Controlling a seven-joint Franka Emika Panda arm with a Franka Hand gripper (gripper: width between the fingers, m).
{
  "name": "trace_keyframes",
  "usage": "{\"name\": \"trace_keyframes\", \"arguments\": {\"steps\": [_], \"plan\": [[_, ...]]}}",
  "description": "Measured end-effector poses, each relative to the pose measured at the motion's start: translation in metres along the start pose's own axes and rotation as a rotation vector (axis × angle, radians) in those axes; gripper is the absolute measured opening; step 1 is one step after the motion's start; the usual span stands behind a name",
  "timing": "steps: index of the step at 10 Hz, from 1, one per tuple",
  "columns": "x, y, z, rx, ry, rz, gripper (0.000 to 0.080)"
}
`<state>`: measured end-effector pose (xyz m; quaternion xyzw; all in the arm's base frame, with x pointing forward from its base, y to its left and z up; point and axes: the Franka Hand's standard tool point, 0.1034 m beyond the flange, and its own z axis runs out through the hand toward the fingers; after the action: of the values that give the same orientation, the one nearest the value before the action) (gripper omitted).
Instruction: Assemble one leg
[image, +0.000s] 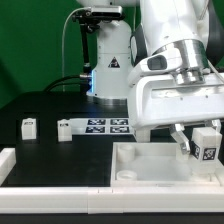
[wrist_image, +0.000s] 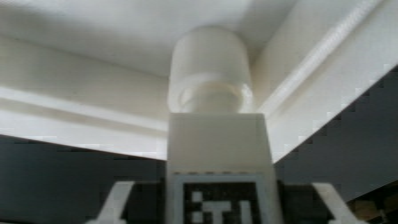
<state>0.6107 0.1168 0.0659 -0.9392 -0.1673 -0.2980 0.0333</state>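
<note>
The leg (image: 208, 148) is pinched by the gripper (image: 200, 140) over the white panel (image: 150, 162) (exterior view's right). Insertion seems to be in hand; next, letting go of the leg in its corner socket is called for.

My arm (image: 166, 30) comes down at the exterior view's right, wrist pointing down at a slant, my gripper (image: 198, 146) low, both fingers (wrist_image: 121, 205) closed on the sides of the leg (image: 207, 143), held upright.
</note>
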Motion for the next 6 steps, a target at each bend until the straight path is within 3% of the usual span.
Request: {"name": "trace_keyframes", "arguments": {"steps": [2, 3, 4, 5, 6], "plan": [[0.0005, -0.0001, 0.0004, 0.003, -0.013, 0.000, 0.0290], [-0.0017, -0.0006, 0.0014, 0.006, -0.022, 0.000, 0.0355], [-0.0017, -0.0006, 0.0014, 0.006, -0.022, 0.000, 0.0532], [-0.0019, -0.0006, 0.0015, 0.006, -0.023, 0.000, 0.0612], [-0.0022, -0.0006, 0.0016, 0.006, -0.023, 0.000, 0.0612]]}}
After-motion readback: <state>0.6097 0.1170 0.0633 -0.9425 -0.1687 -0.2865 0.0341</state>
